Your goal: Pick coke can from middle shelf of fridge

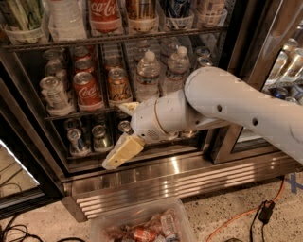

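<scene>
The red coke can (86, 90) stands upright at the front of the middle shelf (61, 115) of the fridge (165, 186), left of a copper-orange can (118, 85). More red cans stand behind it. My gripper (116, 136) is open and empty. It is in front of the lower shelf, below and right of the coke can and apart from it. One cream finger (122, 152) points down-left. The other finger (128, 108) sits at the shelf edge under the copper-orange can. My white arm (222, 104) comes in from the right.
Silver cans (54, 94) stand left of the coke can and water bottles (147, 75) to its right. A Coca-Cola bottle (105, 14) is on the top shelf, and dark cans (78, 140) on the lower one. A clear bin (142, 222) and an orange cable (246, 212) are on the floor.
</scene>
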### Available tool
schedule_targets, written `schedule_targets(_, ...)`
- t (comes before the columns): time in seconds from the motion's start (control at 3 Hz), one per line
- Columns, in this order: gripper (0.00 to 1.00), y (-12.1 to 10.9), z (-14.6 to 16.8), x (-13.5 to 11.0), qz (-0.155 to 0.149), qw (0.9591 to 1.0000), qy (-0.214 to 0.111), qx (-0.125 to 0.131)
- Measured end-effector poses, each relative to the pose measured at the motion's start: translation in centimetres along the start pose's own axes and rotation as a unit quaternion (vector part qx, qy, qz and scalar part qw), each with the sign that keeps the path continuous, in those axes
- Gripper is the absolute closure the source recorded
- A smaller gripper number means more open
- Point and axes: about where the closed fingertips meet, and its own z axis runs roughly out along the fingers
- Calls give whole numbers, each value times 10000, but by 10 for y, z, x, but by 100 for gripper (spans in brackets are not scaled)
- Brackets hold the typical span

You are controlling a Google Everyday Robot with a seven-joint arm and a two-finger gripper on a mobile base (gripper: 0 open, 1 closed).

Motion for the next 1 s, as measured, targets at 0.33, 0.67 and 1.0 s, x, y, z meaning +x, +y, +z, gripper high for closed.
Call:
schedule_targets(0.33, 0, -4, 37, 0, 105, 9993, -345, -68)
schedule_targets(0.67, 0, -15, 72, -7, 183, 9971, -736, 102)
schedule_targets(1.0, 0, -24, 90, -21, 122, 9940, -962, 510)
